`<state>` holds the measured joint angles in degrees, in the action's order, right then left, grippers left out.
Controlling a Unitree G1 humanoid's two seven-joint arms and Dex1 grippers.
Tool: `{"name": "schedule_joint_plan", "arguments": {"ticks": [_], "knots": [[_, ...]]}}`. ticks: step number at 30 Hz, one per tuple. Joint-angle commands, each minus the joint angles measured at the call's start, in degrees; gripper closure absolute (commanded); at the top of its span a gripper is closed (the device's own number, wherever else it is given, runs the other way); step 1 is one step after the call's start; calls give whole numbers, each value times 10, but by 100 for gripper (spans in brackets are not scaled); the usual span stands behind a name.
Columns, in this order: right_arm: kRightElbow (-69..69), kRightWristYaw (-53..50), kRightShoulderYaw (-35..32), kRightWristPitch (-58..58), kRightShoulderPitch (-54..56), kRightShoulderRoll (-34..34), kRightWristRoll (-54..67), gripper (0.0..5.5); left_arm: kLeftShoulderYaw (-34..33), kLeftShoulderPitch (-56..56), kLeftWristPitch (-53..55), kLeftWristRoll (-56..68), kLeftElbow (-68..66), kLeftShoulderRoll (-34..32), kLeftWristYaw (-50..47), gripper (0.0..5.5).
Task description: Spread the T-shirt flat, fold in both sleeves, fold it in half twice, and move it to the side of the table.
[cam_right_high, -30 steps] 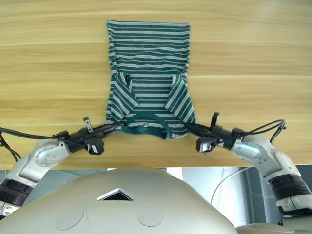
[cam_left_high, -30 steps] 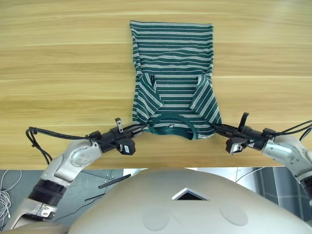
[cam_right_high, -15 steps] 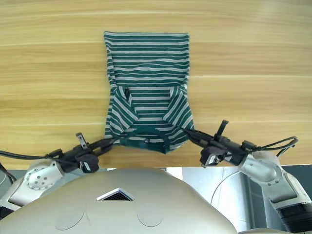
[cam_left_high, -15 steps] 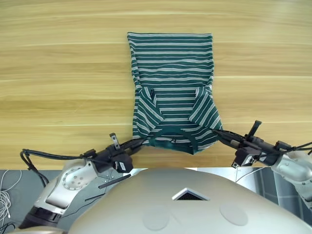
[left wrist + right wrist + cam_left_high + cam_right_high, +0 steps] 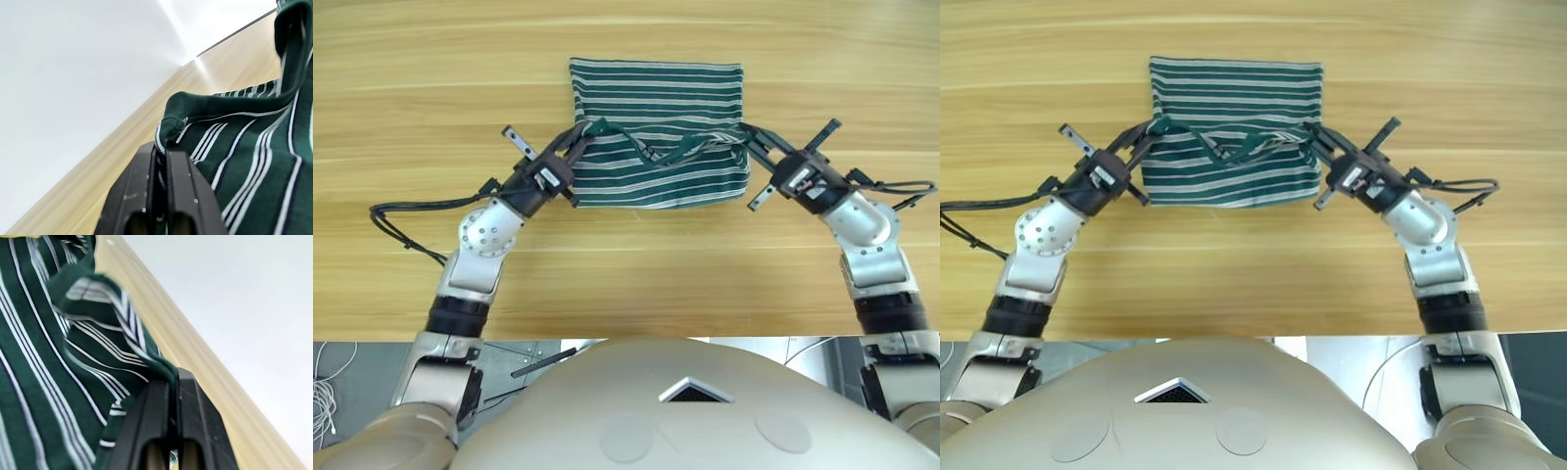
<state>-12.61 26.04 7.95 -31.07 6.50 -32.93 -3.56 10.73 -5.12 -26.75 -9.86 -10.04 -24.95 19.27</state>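
Seemingly mid-fold, the T-shirt (image 5: 656, 181) is seen from the head views lying toward the far edge of the tabletop (image 5: 411, 78). Its collar end is held raised over the rest by the left gripper (image 5: 590, 128) and right gripper (image 5: 745, 129), one at each shoulder. From the left wrist view, the fingers are clenched on only a thin hem, so that corner could be dropped by a slip. From the right wrist view, an equally slight pinch is shown. The fold would likely be skewed by an uneven release.
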Motion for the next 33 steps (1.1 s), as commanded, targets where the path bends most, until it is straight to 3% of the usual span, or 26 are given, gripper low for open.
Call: {"name": "schedule_joint_plan", "arguments": {"ticks": [1, 9, 17, 18, 28, 33], "knots": [[-101, -32, -4, 11, 90, 31, -32, 548, 0, -101, -12, -17, -94, 26, -19, 540], [-341, -119, 18, 2, 237, 86, -111, 548, 8, -280, -56, -52, -384, 79, -72, 540], [-517, -202, 42, 0, 329, 132, -160, 548, 14, -362, -55, -80, -570, 108, -122, 540], [-531, -211, 45, 2, 336, 136, -165, 525, 14, -367, -50, -80, -582, 110, -125, 540], [-596, -280, 52, 41, 383, 170, -187, 331, -12, -411, -8, -68, -636, 120, -152, 350], [-589, -316, 57, 37, 392, 181, -192, 238, -1, -445, 20, -98, -648, 97, -237, 267]]}}
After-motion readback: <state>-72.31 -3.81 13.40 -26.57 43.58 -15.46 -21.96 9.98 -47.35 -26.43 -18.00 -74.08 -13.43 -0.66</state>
